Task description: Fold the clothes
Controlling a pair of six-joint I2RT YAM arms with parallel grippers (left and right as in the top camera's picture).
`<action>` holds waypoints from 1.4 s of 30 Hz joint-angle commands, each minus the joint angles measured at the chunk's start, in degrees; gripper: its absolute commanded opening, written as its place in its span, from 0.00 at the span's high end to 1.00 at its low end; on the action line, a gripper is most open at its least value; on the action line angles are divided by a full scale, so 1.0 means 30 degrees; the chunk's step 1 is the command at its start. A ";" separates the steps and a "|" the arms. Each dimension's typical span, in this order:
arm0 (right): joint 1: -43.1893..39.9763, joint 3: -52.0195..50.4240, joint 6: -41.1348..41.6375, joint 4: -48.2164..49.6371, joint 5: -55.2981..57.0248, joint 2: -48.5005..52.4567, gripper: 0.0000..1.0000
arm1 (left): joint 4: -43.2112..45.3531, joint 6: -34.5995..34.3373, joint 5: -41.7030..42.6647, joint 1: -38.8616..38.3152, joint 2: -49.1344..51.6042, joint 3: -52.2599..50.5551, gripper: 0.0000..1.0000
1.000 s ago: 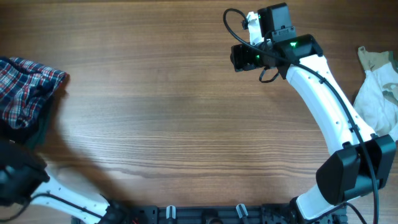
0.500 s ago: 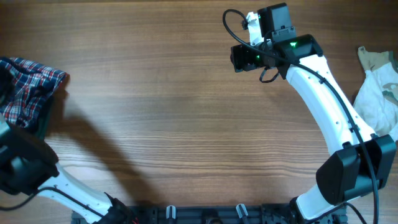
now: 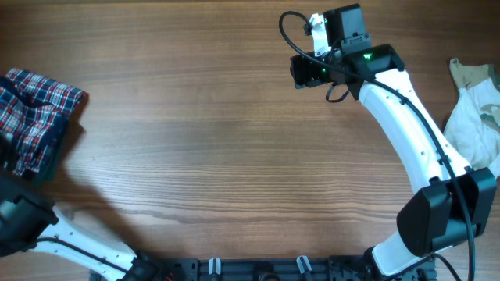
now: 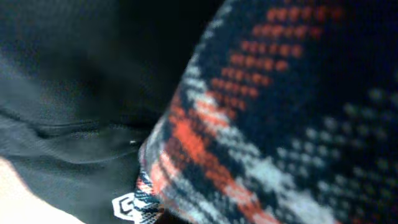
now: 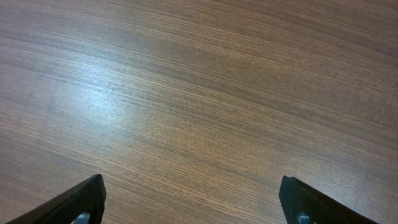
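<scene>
The white-linked left arm is reaching in at the near left corner of the brown wood-grain table. Its wrist camera is showing only cloth and no fingers, so it cannot be told whether the left end effector is wide, narrow or holding.

The red, white and navy plaid garment is lying bunched at the left edge of the table, over a black smooth-knit garment bearing a small white label. Both are appearing light, limp and non-fragile. A hem corner or seam edge, pinched as a single layer, is probably offering the surest hold.

Crumpled cream and white clothes are lying at the table's right edge. No basket or bin is showing.

The right end effector is hovering over the table's bare far part, its fingers spread wide and carrying nothing.
</scene>
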 commanded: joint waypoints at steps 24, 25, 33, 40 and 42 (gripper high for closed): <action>-0.0204 -0.0248 -0.0124 -0.0284 0.0415 0.0379 0.07 | 0.2834 0.2739 0.0284 -0.2339 0.1217 0.2025 0.92; -0.0197 -0.0248 -0.0124 -0.0321 0.0415 0.0379 0.07 | 0.2798 0.2113 0.0306 -0.1967 0.1829 0.2018 0.92; -0.0204 -0.0248 -0.0605 -0.0335 0.0415 0.0401 0.06 | 0.3410 0.1953 0.5894 -0.1370 0.0947 0.2361 0.81; -0.0197 -0.0248 -0.0466 0.0029 0.0408 0.0561 0.05 | 0.4488 0.3978 0.6390 -0.1800 -0.0845 0.2368 0.71; -0.0204 -0.0248 -0.0117 -0.0007 0.0408 0.0831 0.05 | 0.4605 0.3985 0.3271 -0.1814 -0.0794 0.2368 0.69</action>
